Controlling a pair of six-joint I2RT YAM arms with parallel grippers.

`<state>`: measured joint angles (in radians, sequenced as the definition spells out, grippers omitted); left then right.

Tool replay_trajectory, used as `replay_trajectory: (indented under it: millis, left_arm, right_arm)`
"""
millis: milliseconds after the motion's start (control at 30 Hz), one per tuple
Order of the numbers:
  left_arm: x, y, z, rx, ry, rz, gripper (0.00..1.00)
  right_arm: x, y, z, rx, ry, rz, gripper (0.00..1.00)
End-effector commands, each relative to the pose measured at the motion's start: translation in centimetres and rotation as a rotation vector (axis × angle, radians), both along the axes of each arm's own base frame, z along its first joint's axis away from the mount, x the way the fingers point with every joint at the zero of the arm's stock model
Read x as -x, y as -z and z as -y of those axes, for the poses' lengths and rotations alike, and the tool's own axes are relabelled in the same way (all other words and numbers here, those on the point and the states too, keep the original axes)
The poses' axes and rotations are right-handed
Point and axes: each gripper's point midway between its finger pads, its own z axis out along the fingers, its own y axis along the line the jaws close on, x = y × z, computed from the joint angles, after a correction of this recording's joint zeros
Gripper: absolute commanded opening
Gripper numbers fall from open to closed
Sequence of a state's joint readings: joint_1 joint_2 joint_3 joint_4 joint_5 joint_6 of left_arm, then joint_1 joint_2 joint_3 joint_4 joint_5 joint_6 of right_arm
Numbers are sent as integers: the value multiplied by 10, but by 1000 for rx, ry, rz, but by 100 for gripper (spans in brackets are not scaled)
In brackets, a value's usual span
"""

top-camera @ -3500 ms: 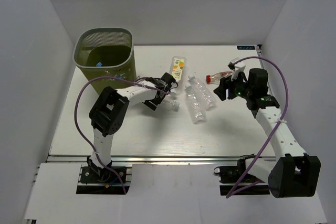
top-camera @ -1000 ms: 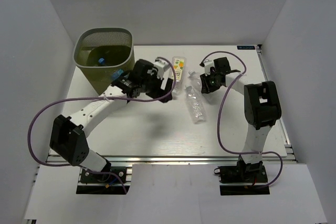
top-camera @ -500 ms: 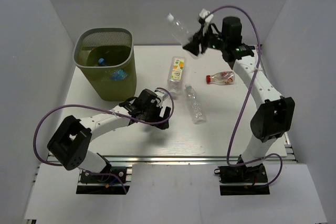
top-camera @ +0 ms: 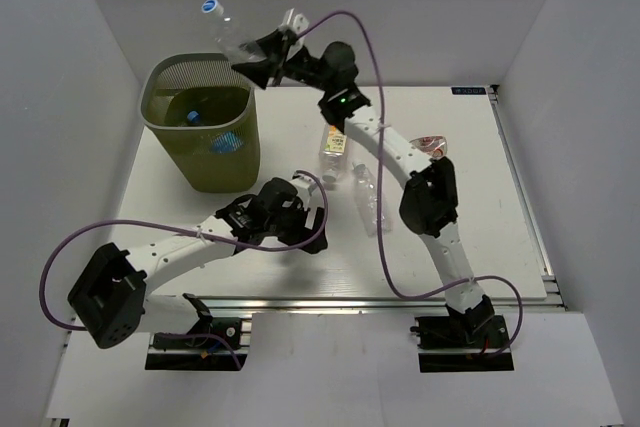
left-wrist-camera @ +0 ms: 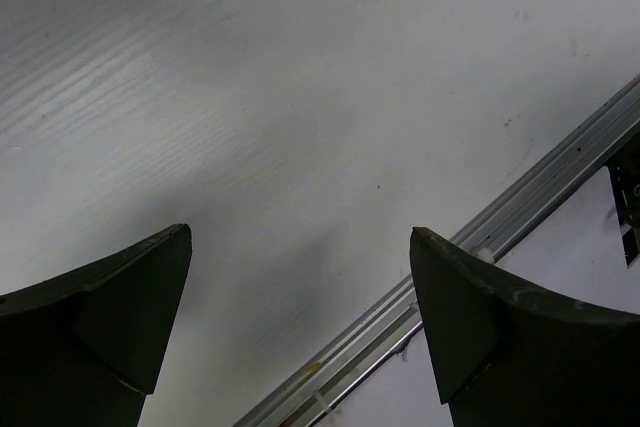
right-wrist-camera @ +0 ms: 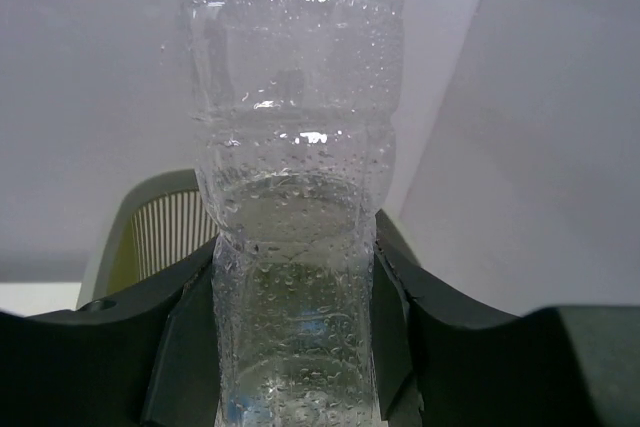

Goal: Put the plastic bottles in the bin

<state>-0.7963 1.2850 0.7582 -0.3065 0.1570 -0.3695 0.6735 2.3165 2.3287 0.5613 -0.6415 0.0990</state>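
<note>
Our right gripper [top-camera: 262,55] grasps a blue-capped bottle [top-camera: 226,29] above the bin's [top-camera: 205,162] 1 o'clock rim, swung left since a moment ago. Our left gripper [top-camera: 300,219] hangs wide open, empty, toward 6 o'clock. A labelled bottle [top-camera: 335,142], clear bottle [top-camera: 368,205] and red-capped bottle [top-camera: 432,145] lie between centre and 2 o'clock. Blue-capped shapes [top-camera: 192,118], probably bottles, sit inside the bin.
</note>
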Motion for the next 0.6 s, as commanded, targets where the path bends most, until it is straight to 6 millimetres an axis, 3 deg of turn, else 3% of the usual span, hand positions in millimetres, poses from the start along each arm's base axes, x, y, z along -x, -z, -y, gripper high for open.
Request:
replay_trajectory:
  millis: [0,33,67,100,167,200,300,333,433,567]
  left_arm:
    - [6,-7,1,25,-23,1,100]
    - [9,-7,4,28,-18,-4,100]
    - [9,-7,4,28,-18,-4,100]
    - [12,-5,6,23,-16,-21,100]
    - [12,-8,12,26,-4,-18,100]
    - [11,-11,20,31,2,-22,100]
    - [14,-17,35,42,38,-22,100]
    - [17,-10,38,25,50,-37,100]
    - [18,-15,50,47,64,-28,100]
    - [12,-17,59,68,37,-22,100]
  right_arm:
    - [34,-69,-3,-225,31,154,26]
    - [35,-75,-4,-247,41,150,29]
    - [30,-61,-14,-239,39,128,33]
    - [38,-58,-24,-245,29,121,42]
    - [33,-45,-34,-252,52,96,53]
    - [30,-36,-41,-247,61,84,64]
    - [31,-34,-46,-258,71,72,85]
    - [33,-35,-48,-259,67,78,88]
    - [31,-31,-48,-248,71,72,90]
    - [33,-47,-33,-249,83,89,90]
